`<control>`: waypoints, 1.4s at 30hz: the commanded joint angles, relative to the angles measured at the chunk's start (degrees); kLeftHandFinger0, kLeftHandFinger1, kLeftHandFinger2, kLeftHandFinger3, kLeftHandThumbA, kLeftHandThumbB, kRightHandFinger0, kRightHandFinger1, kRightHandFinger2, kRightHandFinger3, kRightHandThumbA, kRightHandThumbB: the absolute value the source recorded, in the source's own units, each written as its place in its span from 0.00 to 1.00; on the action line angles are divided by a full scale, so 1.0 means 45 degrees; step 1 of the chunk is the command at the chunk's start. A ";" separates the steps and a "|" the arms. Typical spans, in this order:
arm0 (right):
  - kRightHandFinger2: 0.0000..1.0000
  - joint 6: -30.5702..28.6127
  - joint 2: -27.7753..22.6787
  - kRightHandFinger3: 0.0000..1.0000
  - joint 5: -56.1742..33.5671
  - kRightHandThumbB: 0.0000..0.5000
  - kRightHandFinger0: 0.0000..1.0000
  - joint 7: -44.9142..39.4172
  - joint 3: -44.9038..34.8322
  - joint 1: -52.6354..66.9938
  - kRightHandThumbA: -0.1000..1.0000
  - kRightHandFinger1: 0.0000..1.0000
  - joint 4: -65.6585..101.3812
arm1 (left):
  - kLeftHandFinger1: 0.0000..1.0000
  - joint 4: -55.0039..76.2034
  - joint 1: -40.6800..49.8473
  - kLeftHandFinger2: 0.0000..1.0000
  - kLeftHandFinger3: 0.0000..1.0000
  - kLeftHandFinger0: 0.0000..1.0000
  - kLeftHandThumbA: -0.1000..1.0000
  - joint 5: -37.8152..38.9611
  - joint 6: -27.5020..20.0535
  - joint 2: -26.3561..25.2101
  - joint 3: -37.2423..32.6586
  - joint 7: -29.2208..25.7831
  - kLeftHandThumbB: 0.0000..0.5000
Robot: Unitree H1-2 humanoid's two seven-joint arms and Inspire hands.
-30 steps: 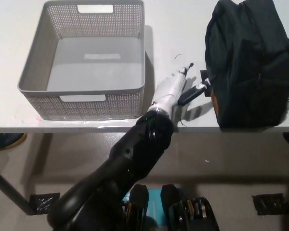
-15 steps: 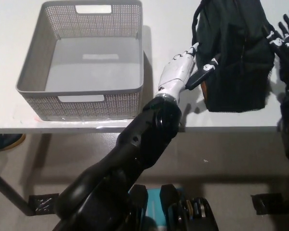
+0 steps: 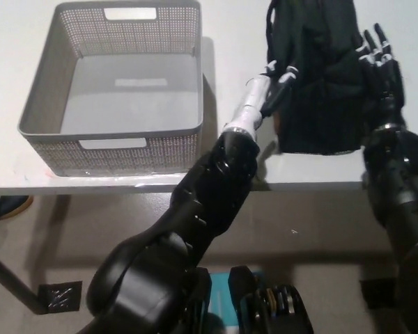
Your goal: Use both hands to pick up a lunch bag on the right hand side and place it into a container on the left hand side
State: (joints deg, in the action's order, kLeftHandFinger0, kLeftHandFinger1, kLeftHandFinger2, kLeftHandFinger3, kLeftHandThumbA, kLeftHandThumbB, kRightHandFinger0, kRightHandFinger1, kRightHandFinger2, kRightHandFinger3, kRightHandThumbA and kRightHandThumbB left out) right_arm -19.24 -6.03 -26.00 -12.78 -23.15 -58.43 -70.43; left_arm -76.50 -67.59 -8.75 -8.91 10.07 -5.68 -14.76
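Observation:
The black lunch bag (image 3: 313, 76) stands at the table's right, squeezed between my two hands. My white left hand (image 3: 260, 89) presses on its left side, the thumb over its front face. My black right hand (image 3: 377, 64) lies flat against its right side, fingers spread and pointing away from me. The bag's bottom seems to sit just above its shadow; whether it is off the table is unclear. The grey perforated basket (image 3: 111, 131) with handle cut-outs stands empty at the left, a short gap from my left hand.
The white table (image 3: 230, 62) carries both things, and its front edge (image 3: 299, 184) runs just below the bag. Beneath it are bare floor and a table leg (image 3: 14, 278) at the lower left.
My right hand came in from the right and settled on the bag's side. The bag shifted left and away from the table's front edge, held between both hands. The camera shifted slightly.

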 commanded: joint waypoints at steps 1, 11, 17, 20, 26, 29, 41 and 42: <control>1.00 0.0530 0.1742 1.00 -0.0405 0.35 1.00 0.0017 0.0012 -0.0431 1.00 1.00 0.0497 | 1.00 -0.0119 -0.1157 1.00 1.00 1.00 1.00 0.1392 -0.0194 -0.0099 0.1076 0.1289 0.67; 1.00 0.0722 0.2670 1.00 -0.0876 0.30 1.00 0.0293 -0.0186 -0.0862 1.00 1.00 0.0580 | 1.00 -0.0129 -0.1295 1.00 1.00 1.00 1.00 0.2311 -0.0267 -0.0367 0.2444 0.2197 0.71; 1.00 0.0530 0.2649 1.00 -0.0326 0.26 1.00 0.0772 0.0351 -0.0926 1.00 1.00 0.0726 | 1.00 -0.0107 -0.1356 1.00 1.00 1.00 1.00 0.2059 -0.0191 -0.0432 0.2182 0.2100 0.71; 1.00 0.0376 0.2653 1.00 -0.0134 0.21 1.00 0.1016 0.0636 -0.0891 1.00 1.00 0.0899 | 1.00 -0.0068 -0.1401 1.00 1.00 1.00 1.00 0.1964 -0.0116 -0.0406 0.2107 0.1813 0.70; 1.00 0.0463 0.2329 1.00 0.0749 0.21 1.00 0.1490 0.1741 -0.0565 1.00 1.00 0.1806 | 1.00 0.0076 -0.1518 1.00 1.00 1.00 1.00 0.1674 -0.0109 -0.0364 0.1642 0.1976 0.68; 1.00 0.0802 0.2079 1.00 0.1310 0.22 1.00 0.1950 0.2394 -0.0340 1.00 1.00 0.2911 | 1.00 0.0327 -0.1659 1.00 1.00 1.00 1.00 0.1753 -0.0319 -0.0286 0.1577 0.2230 0.62; 1.00 0.3501 0.1444 1.00 0.3161 0.14 1.00 0.4917 0.3382 0.1490 1.00 1.00 0.9618 | 1.00 0.0957 -0.2573 1.00 1.00 1.00 1.00 0.2883 -0.0158 0.0571 0.2030 0.4183 0.56; 1.00 0.3770 0.1404 1.00 0.3259 0.15 1.00 0.5065 0.3361 0.1654 1.00 1.00 1.0081 | 1.00 0.0981 -0.2623 1.00 1.00 1.00 1.00 0.2944 -0.0097 0.0660 0.2044 0.4322 0.56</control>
State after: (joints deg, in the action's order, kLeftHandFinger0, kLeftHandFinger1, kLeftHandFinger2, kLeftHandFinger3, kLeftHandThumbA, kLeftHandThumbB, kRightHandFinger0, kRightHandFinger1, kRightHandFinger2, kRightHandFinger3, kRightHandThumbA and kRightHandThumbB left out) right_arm -10.79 -0.48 -17.78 4.52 -10.50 -49.73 -37.98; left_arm -76.22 -70.74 1.35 -8.49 8.42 3.29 -4.27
